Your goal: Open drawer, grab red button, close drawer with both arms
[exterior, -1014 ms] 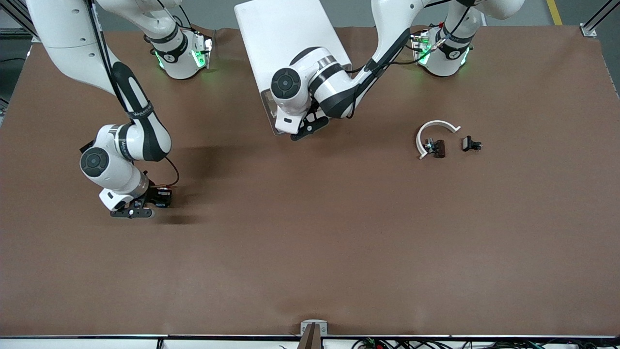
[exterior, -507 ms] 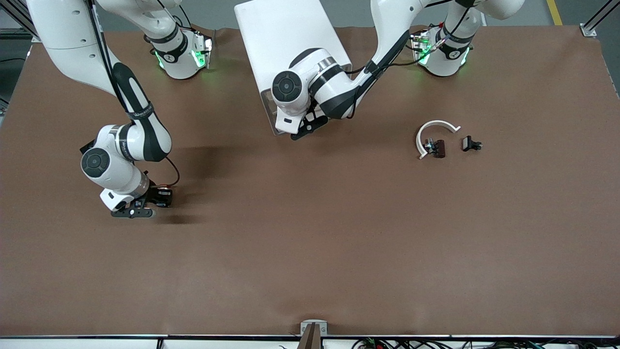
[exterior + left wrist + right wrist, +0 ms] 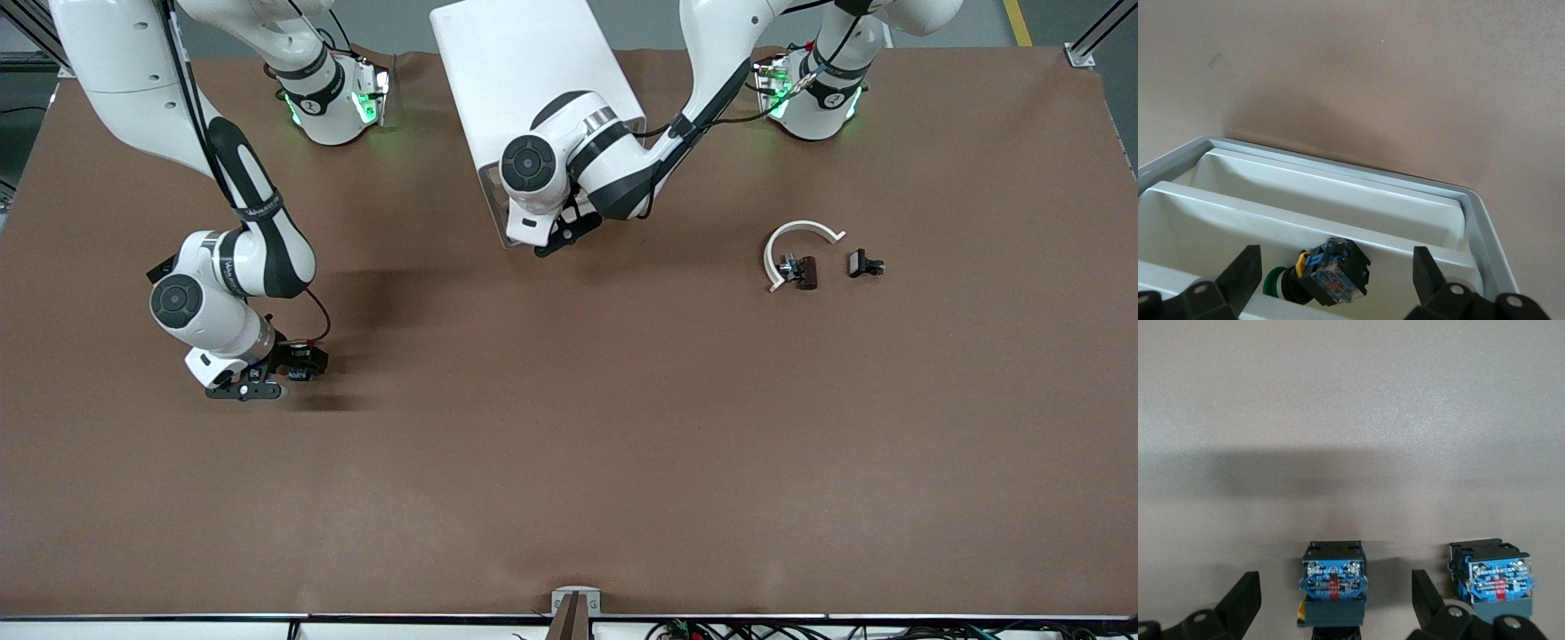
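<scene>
Over the white box cabinet's open drawer [image 3: 1338, 200], our left gripper [image 3: 1335, 277] hangs spread, closing next; our spread right gripper [image 3: 1335, 603] straddles one dark button [image 3: 1333, 583] on the table.

High front camera, two close wrist cameras

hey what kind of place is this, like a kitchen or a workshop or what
Most likely a robotics lab bench, not a kitchen: two robot arms bolted to a brown table, a white drawer cabinet at the left gripper, and electrical push-button parts at the right gripper.
</scene>
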You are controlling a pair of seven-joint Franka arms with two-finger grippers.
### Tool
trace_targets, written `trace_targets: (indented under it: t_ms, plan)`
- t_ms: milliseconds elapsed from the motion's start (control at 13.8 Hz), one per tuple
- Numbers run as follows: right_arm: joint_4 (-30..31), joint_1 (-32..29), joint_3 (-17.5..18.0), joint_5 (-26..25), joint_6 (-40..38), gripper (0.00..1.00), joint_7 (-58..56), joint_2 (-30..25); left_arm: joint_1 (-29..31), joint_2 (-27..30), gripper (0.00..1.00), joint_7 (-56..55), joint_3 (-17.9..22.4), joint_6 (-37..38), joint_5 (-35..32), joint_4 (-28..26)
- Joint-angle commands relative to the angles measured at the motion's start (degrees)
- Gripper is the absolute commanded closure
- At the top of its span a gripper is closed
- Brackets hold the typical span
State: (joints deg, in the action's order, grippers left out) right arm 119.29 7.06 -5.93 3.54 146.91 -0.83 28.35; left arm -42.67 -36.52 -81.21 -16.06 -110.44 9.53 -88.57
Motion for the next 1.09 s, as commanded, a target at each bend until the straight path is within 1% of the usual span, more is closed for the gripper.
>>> trace_targets:
  t_ms: [0, 217, 362, 507, 652, 797, 869, 1014]
  plan:
    - [-1.95, -1.26, 0.74, 0.41, -5.74, 0.0, -1.11, -2.59, 1.09, -0.3, 0.0, 0.17, 0.32, -0.04, -0.65, 2.08]
    - [-4.76, -1.52, 0.48, 0.33, -13.9, 0.0, -1.46, -6.19, 4.42, 0.22, 0.0, 1.57, 0.77, -0.04, -6.35, 2.62]
    - [-7.92, -2.31, 0.48, 0.33, -20.49, 0.0, -1.46, -8.21, 7.94, 1.8, 0.0, 7.87, 0.59, 0.92, -6.72, 2.18]
    - [-11.34, -2.67, 0.3, -0.2, -28.92, 0.0, -1.63, -11.46, 11.97, 4.17, 0.0, 13.77, 0.59, 4.68, -6.89, 2.09]
    - [-17.04, -3.19, 0.22, -0.46, -39.89, 0.0, -1.72, -13.58, 16.45, 7.68, 0.0, 23.15, 0.5, 9.94, -6.9, 1.91]
    - [-24.68, -3.98, 0.13, -0.64, -51.14, 0.0, -1.72, -14.02, 21.9, 12.16, 0.0, 33.96, 0.42, 17.68, -6.9, 1.83]
    - [-28.46, -4.07, 0.04, -1.34, -56.16, 0.0, -1.64, -14.02, 24.54, 14.09, 0.0, 38.53, 0.33, 20.32, -6.9, 1.74]
    - [-34.62, -4.07, 0.13, -4.23, -63.38, 0.0, -1.55, -14.02, 30.16, 18.05, 0.0, 46.37, 0.33, 23.94, -6.9, 1.48]
